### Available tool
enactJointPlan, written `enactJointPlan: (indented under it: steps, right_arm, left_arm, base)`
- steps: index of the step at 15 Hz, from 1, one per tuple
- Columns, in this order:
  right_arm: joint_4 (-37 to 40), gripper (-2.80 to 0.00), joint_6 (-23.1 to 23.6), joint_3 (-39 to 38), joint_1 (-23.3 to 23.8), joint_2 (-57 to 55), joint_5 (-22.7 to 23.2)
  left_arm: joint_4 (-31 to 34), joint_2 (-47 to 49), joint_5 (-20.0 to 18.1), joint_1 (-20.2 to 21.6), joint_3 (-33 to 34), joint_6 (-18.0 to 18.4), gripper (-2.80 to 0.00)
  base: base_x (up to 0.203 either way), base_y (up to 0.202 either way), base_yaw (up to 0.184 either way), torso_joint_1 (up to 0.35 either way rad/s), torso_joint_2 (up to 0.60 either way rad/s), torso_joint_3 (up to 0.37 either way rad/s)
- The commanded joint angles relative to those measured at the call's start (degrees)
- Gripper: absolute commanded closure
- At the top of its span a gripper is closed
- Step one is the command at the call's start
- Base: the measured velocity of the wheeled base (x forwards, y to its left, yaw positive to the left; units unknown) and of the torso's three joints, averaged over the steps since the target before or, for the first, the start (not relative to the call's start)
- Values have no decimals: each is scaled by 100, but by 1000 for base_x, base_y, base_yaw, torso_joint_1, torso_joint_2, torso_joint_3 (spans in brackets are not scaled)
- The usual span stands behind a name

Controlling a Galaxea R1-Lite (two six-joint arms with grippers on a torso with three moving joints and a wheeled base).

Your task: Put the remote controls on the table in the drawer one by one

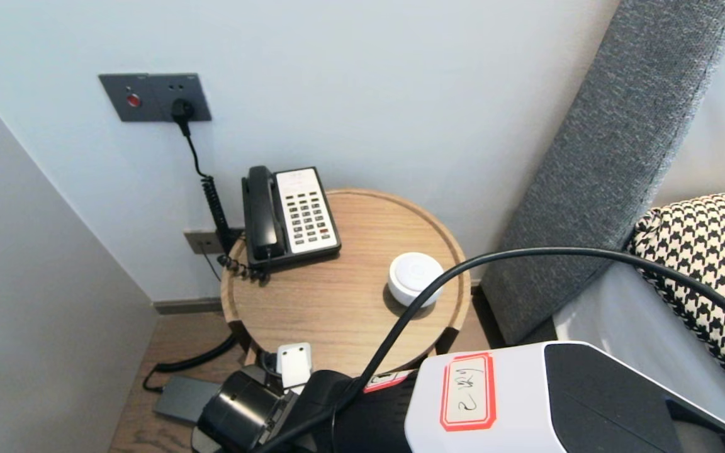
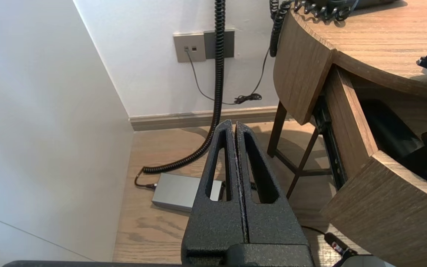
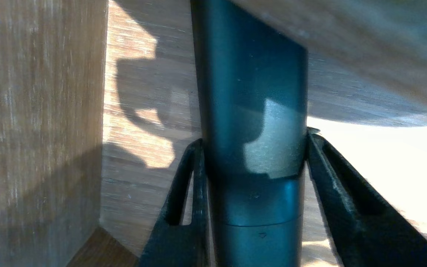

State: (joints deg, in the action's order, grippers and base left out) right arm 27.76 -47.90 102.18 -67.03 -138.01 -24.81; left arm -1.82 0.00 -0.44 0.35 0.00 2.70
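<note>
My R jaws pinch dark cylinder [image 3: 254, 155] at mid-width (L jaws shut, parked by bench [image 2: 384, 33]); wood panel [image 3: 39, 111] close, a bump could slip it.

A black-and-white desk telephone [image 1: 290, 217] and a white round device [image 1: 414, 277] sit apart on a round wooden counter [image 1: 337, 314] below a grey wall socket plate [image 1: 155, 97]. A grey box [image 1: 185, 397] lies on the floor, and a houndstooth cushion [image 1: 708, 251] rests beside a grey headboard [image 1: 614, 157].
</note>
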Motion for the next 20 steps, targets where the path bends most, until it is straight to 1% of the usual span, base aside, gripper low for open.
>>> enactJointPlan:
  steps: [1, 6, 9, 13, 16, 20]
  right_arm:
    - [11, -280, -26, 4, -3, -24, -15]
    - [141, -280, -26, -12, -3, 112, -24]
    - [227, -280, -26, -68, -33, 430, -26]
    - [230, -280, -35, -369, -115, 864, -24]
    - [221, -280, -39, -700, -263, 1140, -15]
    - [221, -280, -42, -932, -371, 1545, -15]
  left_arm:
    - [-3, -9, 0, 0, 70, 3, 0]
    - [-3, -9, 0, 9, 70, 3, 0]
    - [-3, -9, 0, 5, 70, 3, 0]
    - [-3, -9, 0, 0, 70, 3, 0]
    - [-3, -9, 0, 0, 70, 3, 0]
    - [-3, -9, 0, 9, 70, 3, 0]
  base:
    - [0, 0, 0, 0, 0, 0]
    - [0, 0, 0, 0, 0, 0]
    - [0, 0, 0, 0, 0, 0]
    - [0, 0, 0, 0, 0, 0]
    - [0, 0, 0, 0, 0, 0]
    - [0, 0, 0, 0, 0, 0]
